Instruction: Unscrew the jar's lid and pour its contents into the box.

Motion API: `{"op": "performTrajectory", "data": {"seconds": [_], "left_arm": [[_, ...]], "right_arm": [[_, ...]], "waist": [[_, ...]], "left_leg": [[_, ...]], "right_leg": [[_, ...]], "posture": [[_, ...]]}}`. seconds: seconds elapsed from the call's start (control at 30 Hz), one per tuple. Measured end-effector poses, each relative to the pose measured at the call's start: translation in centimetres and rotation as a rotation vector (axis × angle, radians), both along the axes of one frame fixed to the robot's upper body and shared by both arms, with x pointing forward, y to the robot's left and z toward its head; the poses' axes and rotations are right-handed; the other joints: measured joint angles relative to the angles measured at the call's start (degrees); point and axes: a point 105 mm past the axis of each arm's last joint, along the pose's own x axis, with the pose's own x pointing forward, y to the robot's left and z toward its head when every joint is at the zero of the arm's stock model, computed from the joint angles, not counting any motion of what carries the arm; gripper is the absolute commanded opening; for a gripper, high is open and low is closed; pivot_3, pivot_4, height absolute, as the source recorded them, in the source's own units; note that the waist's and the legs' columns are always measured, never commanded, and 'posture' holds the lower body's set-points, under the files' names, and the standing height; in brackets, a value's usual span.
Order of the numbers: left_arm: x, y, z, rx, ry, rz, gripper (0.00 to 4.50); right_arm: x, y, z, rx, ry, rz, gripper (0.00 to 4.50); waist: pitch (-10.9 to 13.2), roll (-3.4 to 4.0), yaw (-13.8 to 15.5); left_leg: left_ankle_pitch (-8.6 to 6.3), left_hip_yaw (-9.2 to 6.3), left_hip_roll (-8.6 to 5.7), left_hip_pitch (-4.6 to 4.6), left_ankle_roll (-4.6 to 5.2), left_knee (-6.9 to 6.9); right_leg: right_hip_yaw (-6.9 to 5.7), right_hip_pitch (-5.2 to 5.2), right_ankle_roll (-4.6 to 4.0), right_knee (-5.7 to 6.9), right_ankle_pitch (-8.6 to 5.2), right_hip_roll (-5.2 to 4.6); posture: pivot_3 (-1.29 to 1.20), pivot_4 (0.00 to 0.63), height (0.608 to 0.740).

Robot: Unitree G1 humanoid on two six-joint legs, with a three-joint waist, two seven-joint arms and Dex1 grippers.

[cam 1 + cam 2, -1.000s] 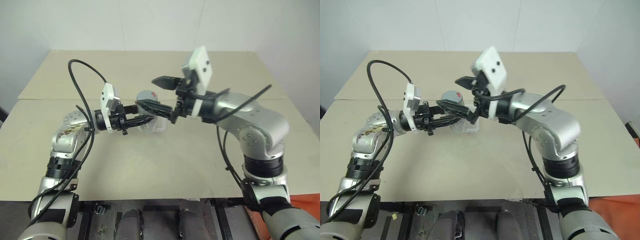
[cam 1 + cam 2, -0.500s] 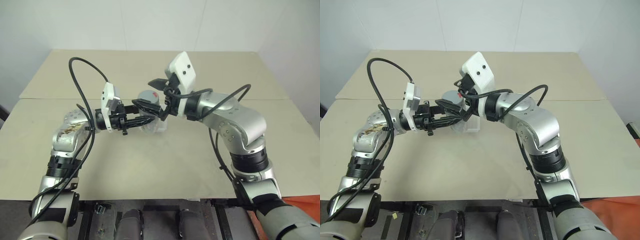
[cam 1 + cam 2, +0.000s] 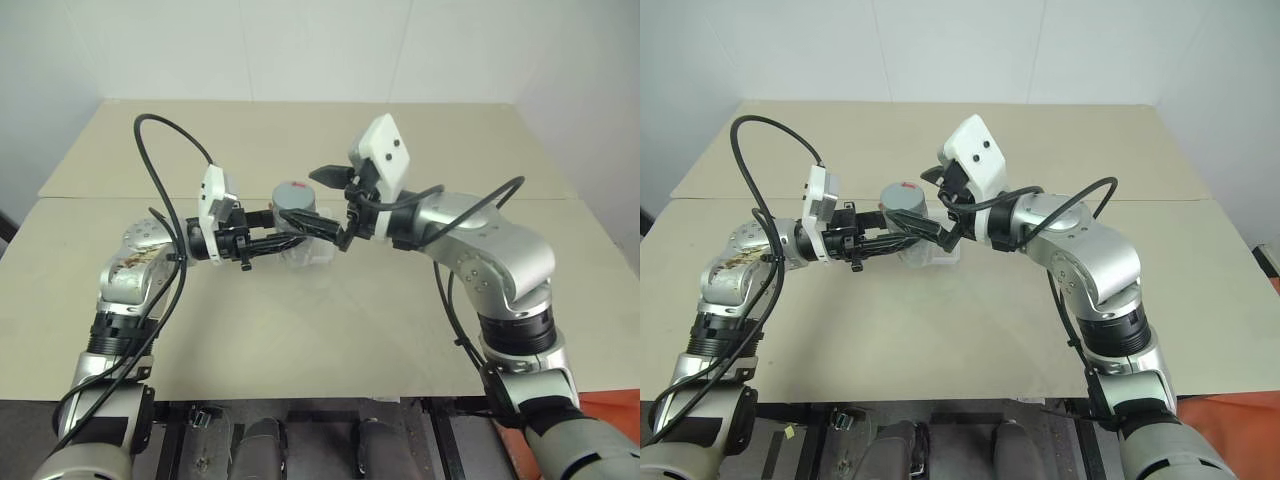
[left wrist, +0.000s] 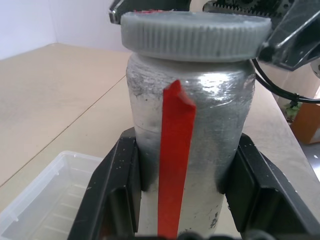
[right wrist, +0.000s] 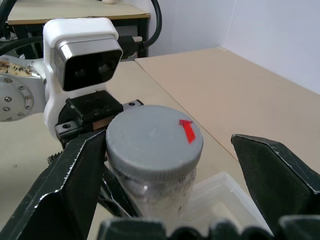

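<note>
Above the box [image 4: 45, 192], the left pincer [image 4: 180, 187] clamps the lidded jar [image 4: 187, 125] upright.

A beige table [image 3: 330, 330] carries the scene, its top split by a seam running left to right across the far part. The clear box [image 3: 305, 257] lies directly on it, near the middle.

No readable text, brand or number anywhere. Only plain red marks: a strip down the jar [image 4: 175, 165], a small, perhaps arrow-like patch on the lid [image 5: 188, 131].
</note>
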Motion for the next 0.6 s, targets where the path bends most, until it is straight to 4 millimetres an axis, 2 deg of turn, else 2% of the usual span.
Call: {"op": "performTrajectory", "data": {"seconds": [0.6], "left_arm": [[-0.2,0.7,0.3,0.004,-0.005,0.007,1.89]], "right_arm": [[0.2,-2.2,0.1,0.002,0.001,-0.036,4.47]], "waist": [[0.0,0.0,0.0]], "left_leg": [[0.0,0.0,0.0,0.0,0.0,0.0]], "right_leg": [[0.0,0.0,0.0,-0.02,0.0,0.0]], "posture": [[0.0,0.15,0.74]]}}
